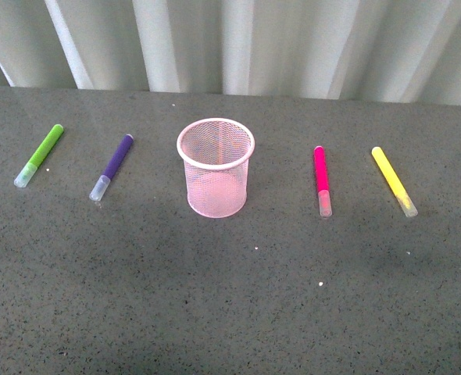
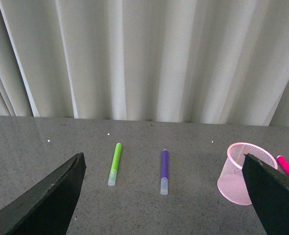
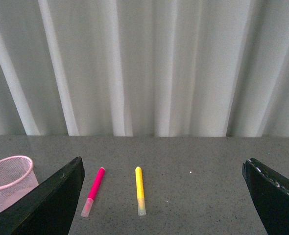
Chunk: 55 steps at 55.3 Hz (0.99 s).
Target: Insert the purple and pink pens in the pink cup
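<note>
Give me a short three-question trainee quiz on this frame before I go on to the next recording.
1. In the front view, where does the purple pen lie relative to the pink cup?
A) to its left
B) to its right
C) inside it
2. True or false: the pink pen is already standing in the pink cup.
3. Going by the wrist views, what state are the left hand and the right hand in?

Key
1. A
2. False: it lies flat on the other side of the cup.
3. Both are open and hold nothing.
</note>
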Tool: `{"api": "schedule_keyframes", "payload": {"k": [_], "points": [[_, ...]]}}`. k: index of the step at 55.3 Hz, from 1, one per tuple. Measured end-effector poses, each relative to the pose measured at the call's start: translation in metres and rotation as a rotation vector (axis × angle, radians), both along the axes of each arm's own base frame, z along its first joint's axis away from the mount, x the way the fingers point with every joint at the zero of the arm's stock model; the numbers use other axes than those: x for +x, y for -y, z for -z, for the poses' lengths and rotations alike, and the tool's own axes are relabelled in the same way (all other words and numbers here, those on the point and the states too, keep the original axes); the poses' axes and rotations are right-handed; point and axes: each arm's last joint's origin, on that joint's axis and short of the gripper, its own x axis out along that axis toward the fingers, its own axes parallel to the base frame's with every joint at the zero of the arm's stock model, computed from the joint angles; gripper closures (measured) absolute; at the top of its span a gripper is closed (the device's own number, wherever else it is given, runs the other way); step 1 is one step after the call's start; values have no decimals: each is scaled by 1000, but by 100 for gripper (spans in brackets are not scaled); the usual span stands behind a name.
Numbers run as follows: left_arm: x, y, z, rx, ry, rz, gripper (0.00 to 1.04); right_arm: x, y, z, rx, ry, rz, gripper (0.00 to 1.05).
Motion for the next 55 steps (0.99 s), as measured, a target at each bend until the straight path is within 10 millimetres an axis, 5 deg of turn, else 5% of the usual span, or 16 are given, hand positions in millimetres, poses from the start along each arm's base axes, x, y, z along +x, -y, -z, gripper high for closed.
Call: {"api": "schedule_keyframes", "payload": {"k": [55], "points": [[0, 0, 0, 0, 0, 0, 7, 0, 0, 0, 0, 0, 0, 7]]}}
